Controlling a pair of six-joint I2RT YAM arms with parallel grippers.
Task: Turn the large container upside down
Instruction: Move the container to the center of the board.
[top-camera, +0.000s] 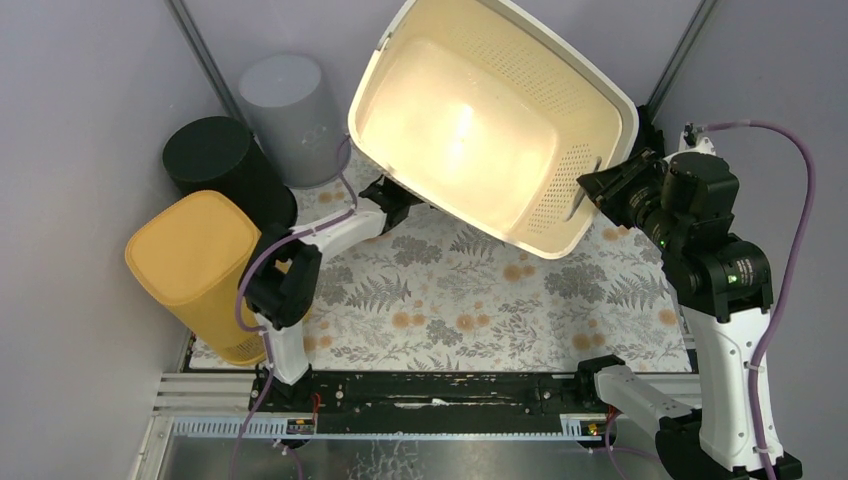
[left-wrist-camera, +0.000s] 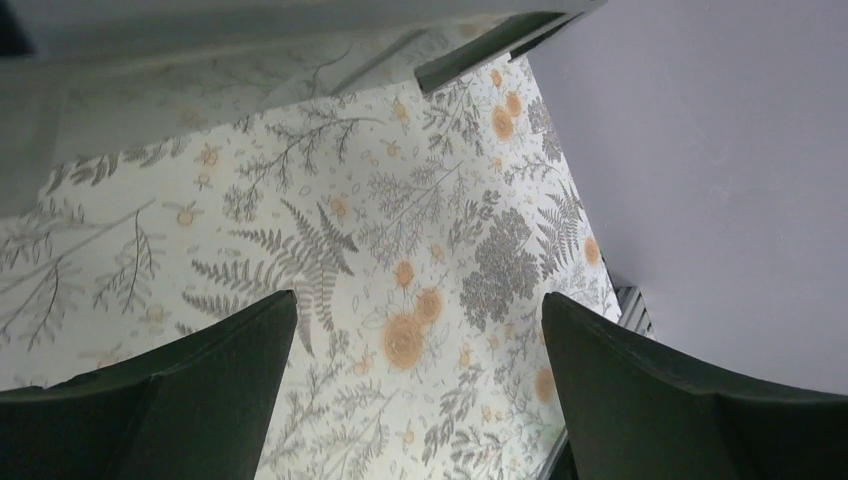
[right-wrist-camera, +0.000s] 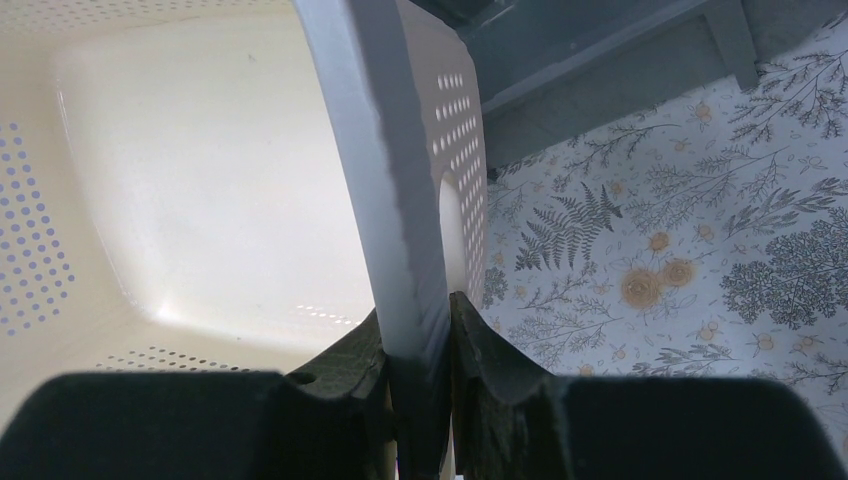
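**A:** What is closest to you?

**B:** Your two arm bases sit on the black rail at the near edge. Beyond it is the table, under a cover printed with ferns and orange flowers. A yellow bin stands at its near left corner, closed end toward the overhead camera.

**A:** And your left claw?

**B:** Your left claw reaches over the middle of the table, toward the far side. Its wrist view shows it spread wide, with only the printed cover between the dark fingers. It lies right at the near left edge of the large container. You cannot tell from these views whether it touches.

**A:** Where is the container itself?

**B:** It is a cream perforated basket, lifted off the table and tilted, over the far middle. Its open mouth faces up toward the overhead camera, so you look straight into it. Your right claw is pinching its right-hand rim. In the wrist view the claw has one finger inside the wall and one outside, and the pale interior is to the left.

**A:** Anything farther back?

**B:** On the far left, a black bin is just behind the yellow one, and a grey bin is behind that.
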